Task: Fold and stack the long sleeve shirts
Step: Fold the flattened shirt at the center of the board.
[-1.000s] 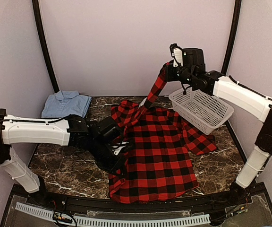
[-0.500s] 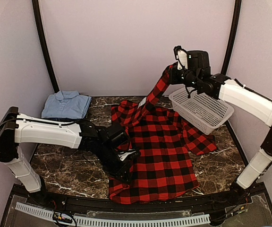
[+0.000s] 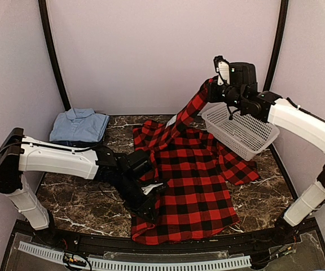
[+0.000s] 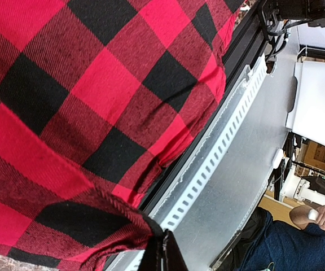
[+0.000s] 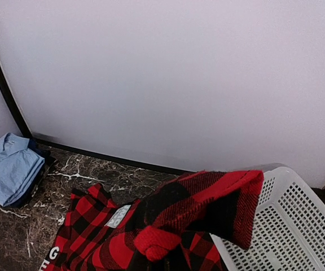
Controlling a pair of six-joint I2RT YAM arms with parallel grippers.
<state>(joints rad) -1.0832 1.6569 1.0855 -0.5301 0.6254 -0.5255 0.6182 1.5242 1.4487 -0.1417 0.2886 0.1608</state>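
Observation:
The red-and-black check flannel shirt [image 3: 193, 175] lies spread on the marble table. My left gripper [image 3: 150, 208] is shut on its near left hem [image 4: 123, 203], low at the table's front. My right gripper [image 3: 212, 93] is shut on a sleeve cuff [image 5: 207, 203] and holds it high at the back, the sleeve [image 3: 188, 110] stretched up from the shirt. A folded light blue shirt [image 3: 79, 124] lies at the back left, on top of a darker blue one [image 5: 35, 169] that shows beneath it in the right wrist view.
A white mesh basket [image 3: 242, 131] stands tilted at the back right, just below my right gripper; it also shows in the right wrist view [image 5: 289, 226]. The table's front rail [image 3: 151, 261] runs just beyond the shirt's hem.
My right gripper has moved right with the sleeve. My left gripper has slid right and nearer along the shirt's left edge to the hem.

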